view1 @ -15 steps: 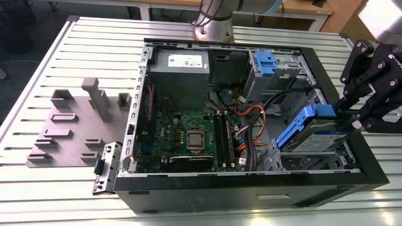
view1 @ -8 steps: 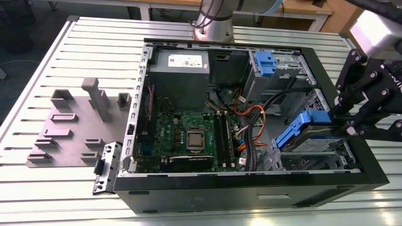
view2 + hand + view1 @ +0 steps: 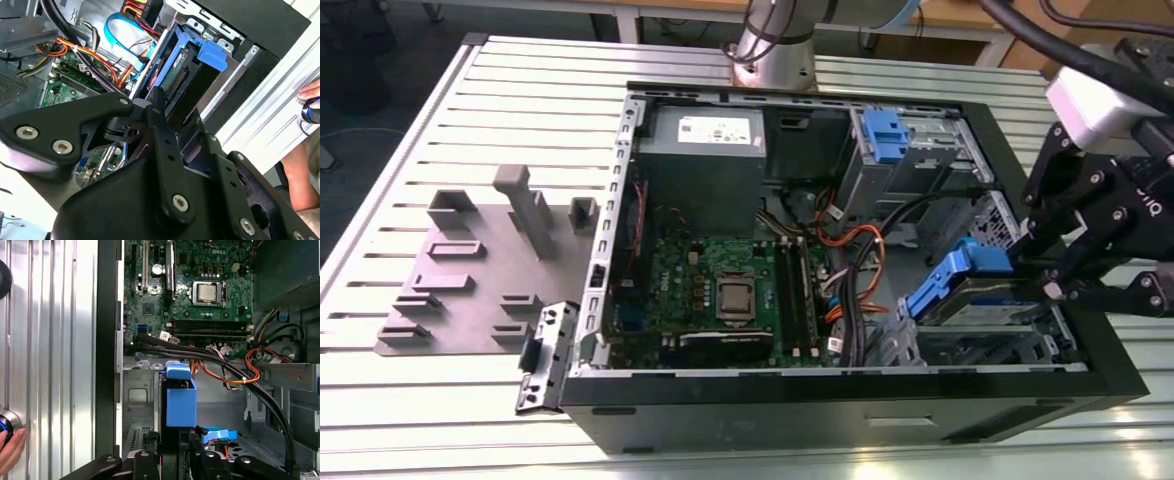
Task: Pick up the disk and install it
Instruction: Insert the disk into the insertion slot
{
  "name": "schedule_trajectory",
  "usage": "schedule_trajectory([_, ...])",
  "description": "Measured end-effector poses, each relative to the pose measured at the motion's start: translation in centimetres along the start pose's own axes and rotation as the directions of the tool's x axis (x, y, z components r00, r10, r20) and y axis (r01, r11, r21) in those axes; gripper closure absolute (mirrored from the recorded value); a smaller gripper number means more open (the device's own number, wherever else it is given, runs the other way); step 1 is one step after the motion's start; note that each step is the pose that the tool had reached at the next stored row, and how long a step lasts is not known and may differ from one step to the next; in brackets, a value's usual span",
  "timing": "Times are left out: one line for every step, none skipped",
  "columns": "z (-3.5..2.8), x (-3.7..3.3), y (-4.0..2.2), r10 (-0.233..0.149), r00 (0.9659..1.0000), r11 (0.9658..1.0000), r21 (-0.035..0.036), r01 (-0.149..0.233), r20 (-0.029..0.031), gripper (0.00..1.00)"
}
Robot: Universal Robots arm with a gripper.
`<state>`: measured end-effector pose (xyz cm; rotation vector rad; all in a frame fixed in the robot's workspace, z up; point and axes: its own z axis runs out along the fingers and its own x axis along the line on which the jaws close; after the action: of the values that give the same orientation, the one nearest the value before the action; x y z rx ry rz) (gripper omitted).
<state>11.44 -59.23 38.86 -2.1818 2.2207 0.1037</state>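
The end effector is clamped on the disk, holding it tilted just over the grey bay in the open computer case, at the exterior view's right, on the table.

Looks down at a slant, in the exterior view, from high up and well back, taking in the whole open computer case on the slatted surface, with the gripper at the exterior view's right edge. Rides just behind the gripper, in the first wrist view, and stares close and almost straight down onto the motherboard and the drive bay. Sits nearer still, in the second wrist view, peering slantwise past the black gripper links toward the case wall. Share, all three, the blue-railed disk, the orange cables and some motherboard.
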Motion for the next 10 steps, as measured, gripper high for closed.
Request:
schedule_trajectory([0.07,0.0,0.0,0.0,1.0,1.0,0.0,0.0,0.0005,0.65])
schedule_trajectory([0.1,0.0,0.0,0.0,1.0,1.0,0.0,0.0,0.0005,0.65])
schedule_trajectory([0.22,0.02,-0.01,0.0,1.0,1.0,0.0,0.0,0.0006,0.65])
schedule_trajectory([0.41,0.03,-0.01,0.0,1.0,1.0,0.0,0.0,0.0008,0.65])
schedule_trajectory([0.6,0.05,-0.02,0.0,1.0,1.0,-0.0001,0.0,0.0007,0.65])
schedule_trajectory([0.78,0.06,-0.02,0.0,1.0,1.0,-0.0001,0.0,0.0007,0.65])
schedule_trajectory([0.94,0.07,-0.02,0.0,1.0,1.0,0.0,0.0,0.0008,0.65])
schedule_trajectory([0.96,0.07,-0.03,0.0,1.0,1.0,0.0,0.0,0.0007,0.65])
schedule_trajectory([0.96,0.07,-0.03,0.0,1.0,1.0,0.0,0.0,0.0007,0.65])
schedule_trajectory([0.96,0.07,-0.03,0.0,1.0,1.0,0.0,0.0,0.0006,0.65])
